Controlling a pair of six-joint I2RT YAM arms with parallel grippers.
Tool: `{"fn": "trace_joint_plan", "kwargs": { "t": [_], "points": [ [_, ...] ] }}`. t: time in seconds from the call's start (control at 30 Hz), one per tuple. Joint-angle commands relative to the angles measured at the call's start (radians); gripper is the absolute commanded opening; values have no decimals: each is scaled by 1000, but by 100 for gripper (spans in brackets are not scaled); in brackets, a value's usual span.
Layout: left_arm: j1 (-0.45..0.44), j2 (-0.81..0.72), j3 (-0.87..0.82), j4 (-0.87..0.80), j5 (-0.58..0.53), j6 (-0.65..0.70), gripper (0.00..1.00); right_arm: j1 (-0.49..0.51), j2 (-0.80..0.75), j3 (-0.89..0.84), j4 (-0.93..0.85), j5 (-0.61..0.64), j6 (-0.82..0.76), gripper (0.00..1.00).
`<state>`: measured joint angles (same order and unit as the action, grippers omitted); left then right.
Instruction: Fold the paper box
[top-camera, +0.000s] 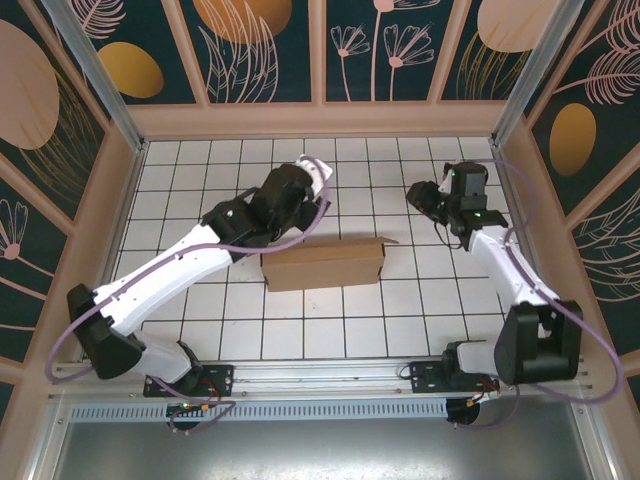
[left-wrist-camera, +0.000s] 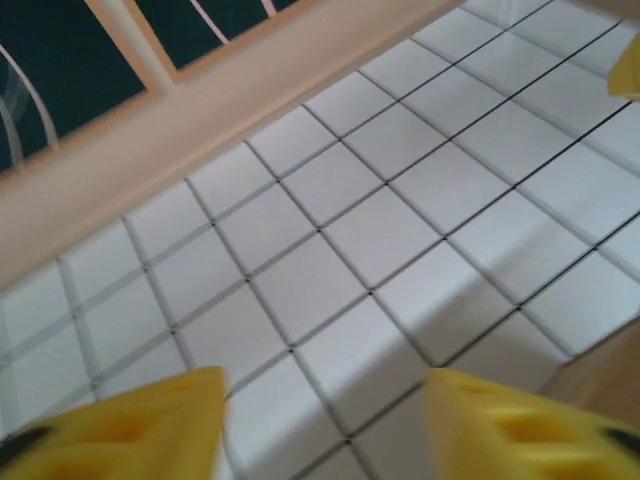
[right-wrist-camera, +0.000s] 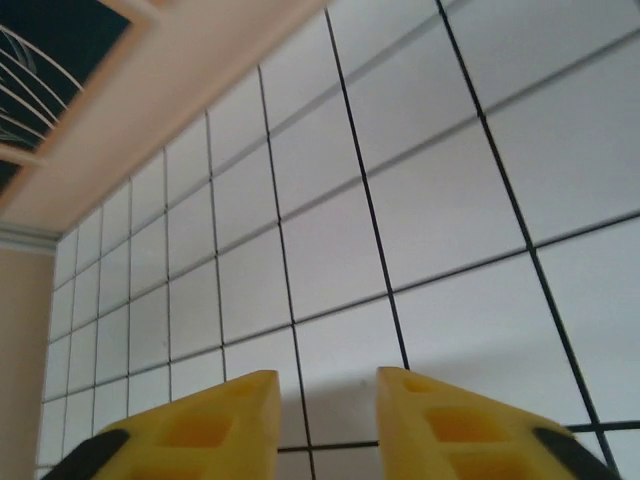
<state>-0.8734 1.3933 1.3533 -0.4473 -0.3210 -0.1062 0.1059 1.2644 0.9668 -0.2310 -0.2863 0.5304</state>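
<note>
**Box (top-camera: 323, 263) at mid-worktop (top-camera: 200, 330), nothing grasped**

On the left, we see the left arm (top-camera: 190, 265) reaching from the near left corner toward the middle, its wrist over the box's far left corner. The left gripper (left-wrist-camera: 320, 440) is released: its yellow fingers (left-wrist-camera: 150, 425) stand apart with white tile between them, and a cardboard edge shows at the lower right of its wrist view. The box lies at the middle of the worktop, long side parallel to the near edge, with a small flap (top-camera: 386, 240) raised at its far right corner. To its right and apart from it, the right gripper (right-wrist-camera: 325, 425) holds nothing; a narrow gap parts its fingers.
</note>
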Motion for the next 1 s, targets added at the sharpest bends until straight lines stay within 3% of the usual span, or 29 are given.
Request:
{"fn": "trace_joint_plan", "kwargs": {
  "t": [0.0, 0.13, 0.4, 0.97],
  "points": [
    [25, -110, -169, 316, 165, -424, 1, 51, -61, 41, -92, 77, -78, 22],
    [30, -162, -293, 436, 199, -589, 0, 168, -92, 56, -137, 126, -108, 15],
    [30, -188, -458, 540, 152, -721, 0, 343, -104, 71, -144, 173, -84, 14],
    [29, -127, -688, 669, 119, -811, 0, 416, -62, 82, -131, 62, -108, 17]
  ]
}}
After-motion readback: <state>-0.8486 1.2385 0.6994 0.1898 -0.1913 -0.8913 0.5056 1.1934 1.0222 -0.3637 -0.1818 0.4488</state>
